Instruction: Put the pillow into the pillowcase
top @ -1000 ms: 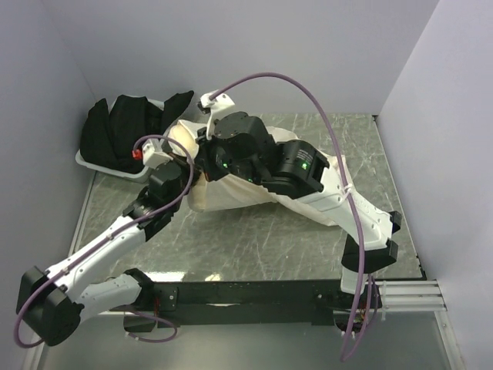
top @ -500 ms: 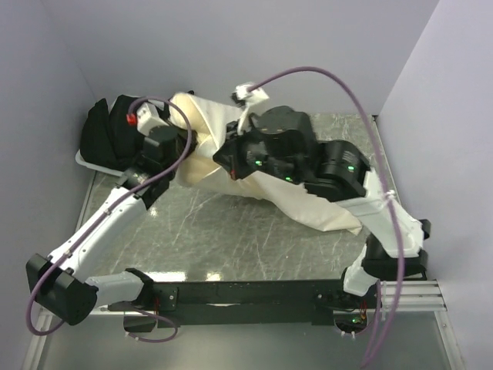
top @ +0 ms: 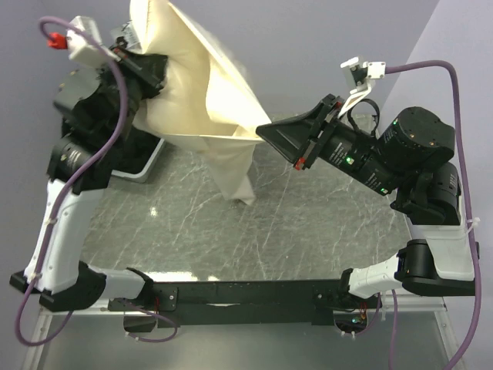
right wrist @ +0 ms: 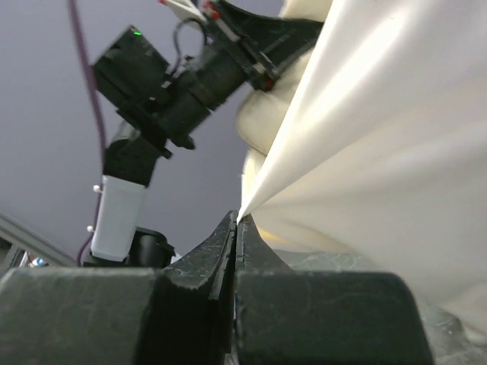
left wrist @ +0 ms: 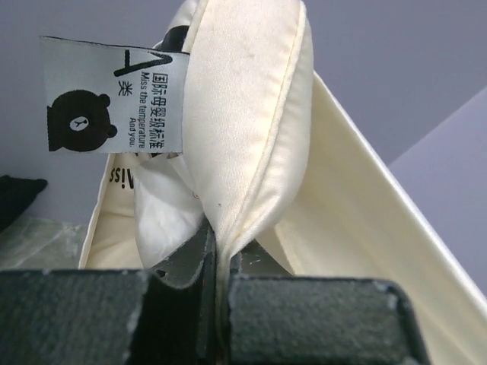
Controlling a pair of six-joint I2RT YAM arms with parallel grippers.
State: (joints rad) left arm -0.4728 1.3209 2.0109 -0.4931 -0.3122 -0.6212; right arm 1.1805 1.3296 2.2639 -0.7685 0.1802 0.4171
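A: High over the worktop (top: 293,223), the pillowcase (top: 223,104) drapes, with the pillow (left wrist: 251,114) at its top?

B: Yes. The left end effector (left wrist: 217,243) clamps the pillow's seam, the right end effector (right wrist: 236,226) the pillowcase corner. I'd shake gently.

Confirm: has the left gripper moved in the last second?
Yes. The left gripper, shut on the pillow's seam, has risen from beside the grey tray to high over it, toward the far-left corner.
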